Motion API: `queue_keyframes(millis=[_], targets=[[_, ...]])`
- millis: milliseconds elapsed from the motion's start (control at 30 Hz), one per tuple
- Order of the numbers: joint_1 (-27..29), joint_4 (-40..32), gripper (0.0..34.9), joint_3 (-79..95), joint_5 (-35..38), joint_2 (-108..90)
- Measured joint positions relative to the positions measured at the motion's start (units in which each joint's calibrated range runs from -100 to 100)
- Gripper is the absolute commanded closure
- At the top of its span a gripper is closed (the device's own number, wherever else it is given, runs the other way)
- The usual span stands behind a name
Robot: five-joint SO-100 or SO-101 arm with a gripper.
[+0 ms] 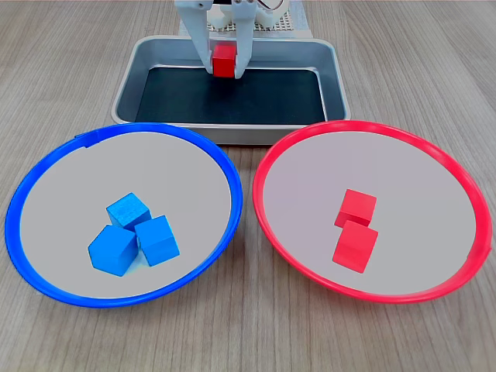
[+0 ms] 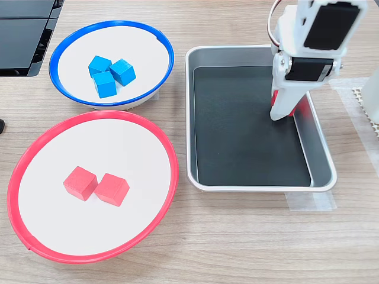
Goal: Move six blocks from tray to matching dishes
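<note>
My gripper (image 1: 225, 70) reaches down into the silver tray (image 1: 232, 133) at its far end and is shut on a red block (image 1: 223, 60). In the second exterior view the gripper (image 2: 284, 115) stands by the tray's (image 2: 249, 186) right wall, and the red block (image 2: 274, 110) only peeks out beside the fingers. The black tray floor holds no other block. Three blue blocks (image 1: 128, 211) (image 2: 105, 84) sit huddled in the blue-rimmed dish (image 1: 178, 178) (image 2: 142, 53). Two red blocks (image 1: 356, 208) (image 2: 80, 182) lie side by side in the red-rimmed dish (image 1: 418, 194) (image 2: 118, 148).
Both dishes sit on a wooden tabletop close in front of the tray. A black flat object (image 2: 23, 35) lies at the second exterior view's upper left. The arm's white base (image 1: 232, 15) and a perforated white plate (image 2: 367, 100) stand behind the tray.
</note>
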Motion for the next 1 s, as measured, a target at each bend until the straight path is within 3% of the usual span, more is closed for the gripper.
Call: queue_keyframes(millis=[67, 133, 267, 333, 367, 400, 500, 567, 633, 700, 900, 1000], targets=[[-8.85, 10.20, 34.8, -13.16, -6.74, 7.84], [-12.92, 17.94, 34.8, -30.49, -14.90, 15.26], [-18.41, 18.52, 34.7, -67.60, -29.94, 33.67], [-19.20, 14.11, 32.1, -80.85, -34.63, 41.60], [-19.82, 11.42, 23.8, -84.21, -35.56, 44.76], [-20.44, 9.30, 18.4, -85.48, -36.00, 47.57], [-20.53, 4.16, 11.2, -85.30, -36.04, 50.47], [-19.65, -1.79, 15.2, -81.13, -35.70, 50.98], [-19.91, -3.02, 19.7, -79.40, -35.12, 50.98], [-19.73, -3.67, 34.6, -75.23, -35.07, 48.34], [-15.75, -8.24, 34.8, -59.44, -36.87, 32.57], [-11.95, -16.72, 34.8, -43.28, -41.81, 17.99]])
